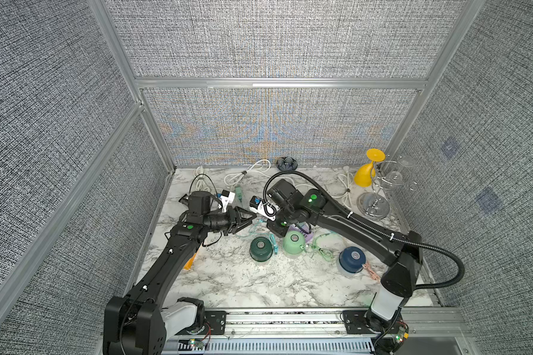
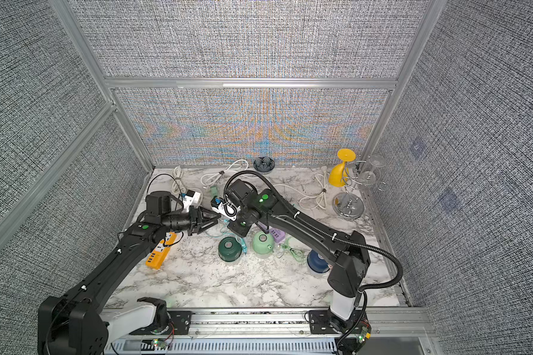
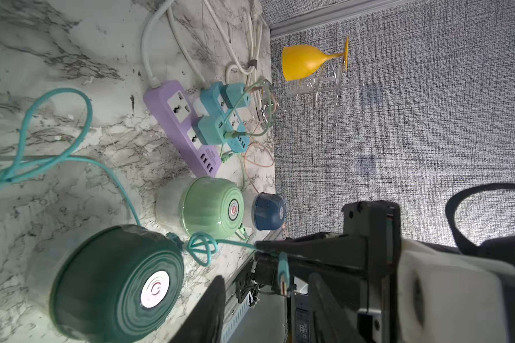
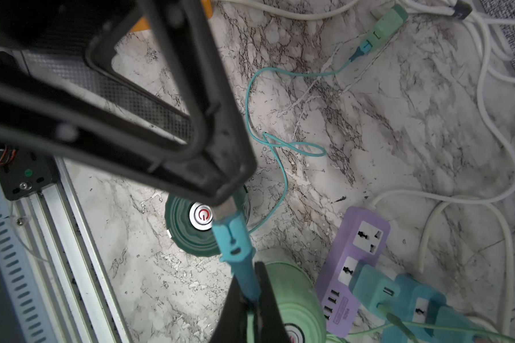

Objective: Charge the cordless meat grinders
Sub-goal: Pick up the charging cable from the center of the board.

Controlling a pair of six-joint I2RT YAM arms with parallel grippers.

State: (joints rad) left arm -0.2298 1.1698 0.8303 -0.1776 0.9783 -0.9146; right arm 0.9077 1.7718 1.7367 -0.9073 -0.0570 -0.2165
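— Top views?
— On the marble table (image 1: 228,285), the dark green grinder (image 1: 261,248), mint green grinder (image 1: 294,243) and navy grinder (image 1: 353,260) stand in a row. What their clear cups hold, I cannot tell. A wire rack (image 1: 374,206) holds an upturned yellow goblet (image 1: 365,176). The left gripper (image 1: 254,218) is near the dark green one.
— Left wrist?
— Its jaws stand apart, with the plug end of the teal cable (image 3: 283,268) between them. Teal adapters (image 3: 213,132) sit by the purple power strip (image 3: 176,118).
— Right wrist?
— The right gripper (image 4: 250,292) is pinched tight on the teal cable behind its plug. The cable's far end sits in a mint adapter (image 4: 388,20).
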